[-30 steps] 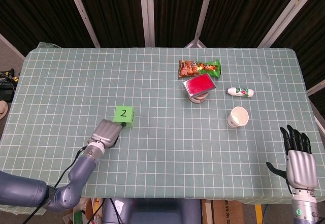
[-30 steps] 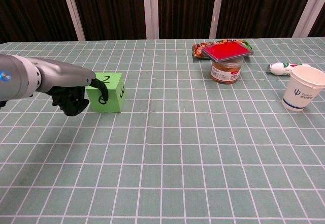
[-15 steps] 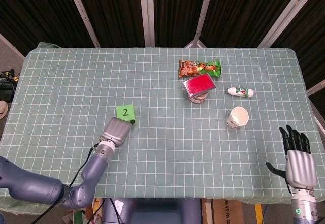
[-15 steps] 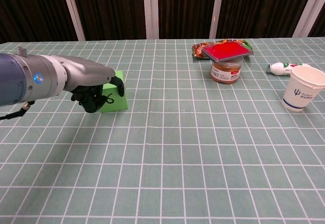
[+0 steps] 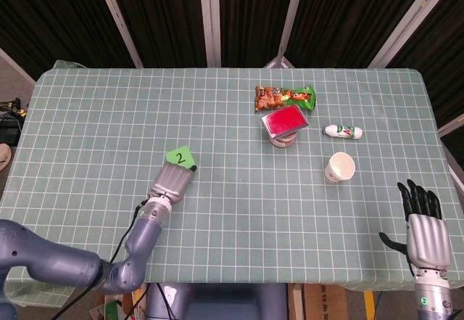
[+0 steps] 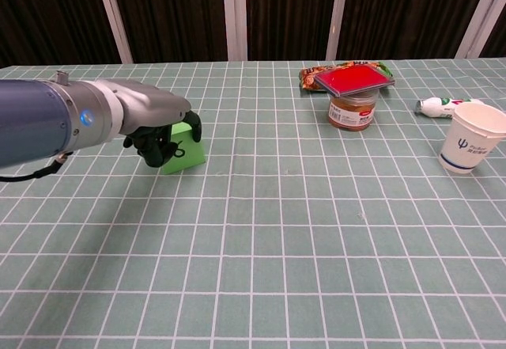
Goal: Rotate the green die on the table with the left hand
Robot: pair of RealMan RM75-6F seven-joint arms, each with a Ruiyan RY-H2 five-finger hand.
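The green die (image 5: 180, 157) lies on the checked tablecloth left of centre, its top face showing a 2 and turned cornerwise. In the chest view the die (image 6: 188, 149) is partly hidden behind dark fingers. My left hand (image 5: 172, 182) comes at it from the near side and grips it, the fingers curled around its near faces. In the chest view the left hand (image 6: 160, 131) wraps the die's left and top. My right hand (image 5: 422, 222) hangs off the table's near right edge, fingers spread, holding nothing.
A jar with a flat red box on top stands at the back centre-right, a snack packet (image 5: 284, 97) behind it. A small white bottle (image 5: 342, 131) lies to the right, and a paper cup (image 5: 338, 167) stands nearer. The table edge (image 5: 290, 282) runs along the front.
My left hand has moved right and closed around the die. The die has turned on the table, its 2 face rotated from square to cornerwise. The right hand has barely moved.
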